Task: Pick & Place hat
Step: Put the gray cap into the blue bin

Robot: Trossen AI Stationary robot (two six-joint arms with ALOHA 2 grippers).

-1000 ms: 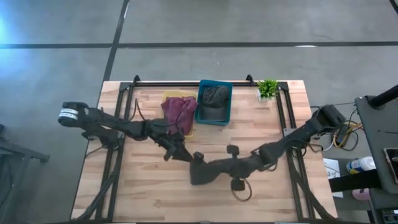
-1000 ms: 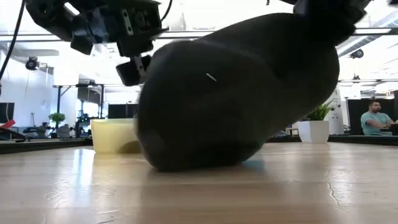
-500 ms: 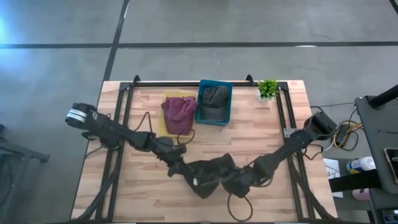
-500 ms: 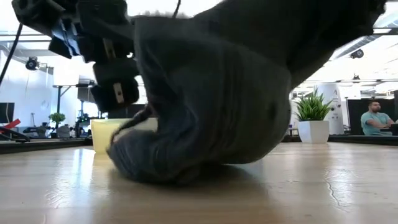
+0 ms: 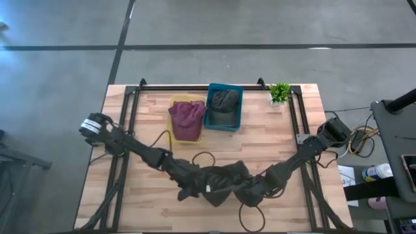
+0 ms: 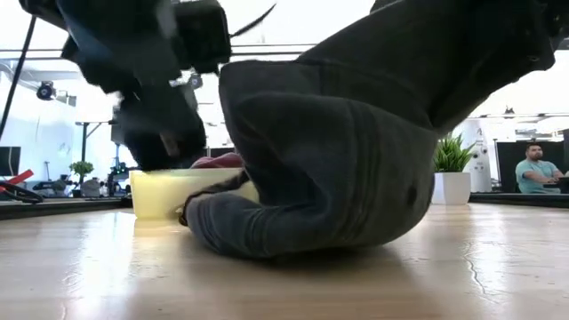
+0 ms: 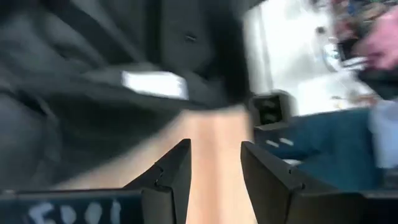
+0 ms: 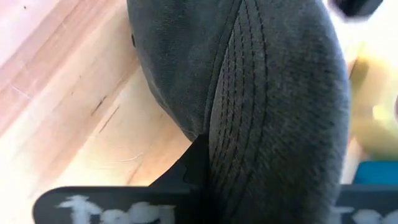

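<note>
A dark grey hat (image 5: 221,179) lies near the table's near edge and fills the low view (image 6: 338,160), its lower edge on the wood. My right gripper (image 5: 244,190) comes in from the right and is shut on the hat (image 8: 267,74). My left gripper (image 5: 188,192) is open at the hat's left side; in its wrist view bare wood shows between the fingers (image 7: 214,165), and I cannot tell whether they touch the hat (image 7: 74,106). A maroon hat (image 5: 187,116) rests in a yellow tray (image 5: 170,133). Another dark hat lies in a blue bin (image 5: 224,108). My right gripper holds the grey hat by its stitched brim (image 8: 239,130), pinched between the two fingers. One finger (image 8: 194,163) shows under the brim; the cloth hides the other. The fingers come steeply down from the table's right. The hat's lower edge (image 6: 293,242) rests on the table.
A small potted plant (image 5: 279,91) stands at the far right corner. Black frame rails (image 5: 133,110) run along both table sides. Cables (image 5: 250,207) trail near the near edge. The yellow tray (image 6: 169,192) shows behind the hat in the low view. A person (image 6: 535,169) sits in the room beyond.
My left gripper moved toward the near edge, coming in beside the hat's left side. My right gripper shifted toward the near edge with the hat. The hat tipped and spread out, from a rounded lump to lying lower with its edge on the wood.
</note>
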